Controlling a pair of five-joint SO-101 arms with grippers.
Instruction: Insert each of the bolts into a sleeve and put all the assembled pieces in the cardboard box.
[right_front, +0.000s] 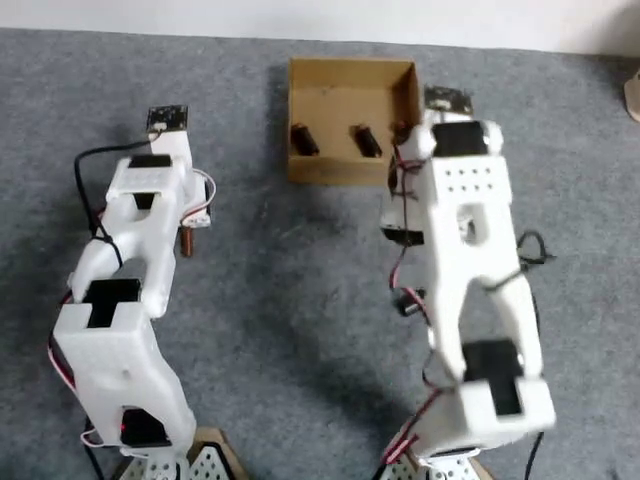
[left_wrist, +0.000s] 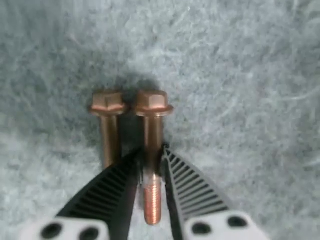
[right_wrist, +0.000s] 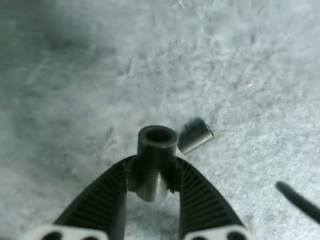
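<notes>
High view: we've got the cardboard box (right_front: 340, 100) at the far edge of the grey carpet (right_front: 280, 290) with a couple of dark pieces (right_front: 303, 140) lying inside. The right arm (right_front: 460, 220) is just beside it and the left arm (right_front: 140, 220) is well apart.

Left wrist view: the left gripper (left_wrist: 151, 152) is pinched tight on a copper bolt (left_wrist: 152, 107) by its shank — a second bolt (left_wrist: 109, 125) lies just beside it.

Right wrist view: the right gripper (right_wrist: 154, 167) is clamped on a dark sleeve (right_wrist: 157, 142), bore facing us — another sleeve (right_wrist: 195, 136) lies on the carpet near it.
</notes>
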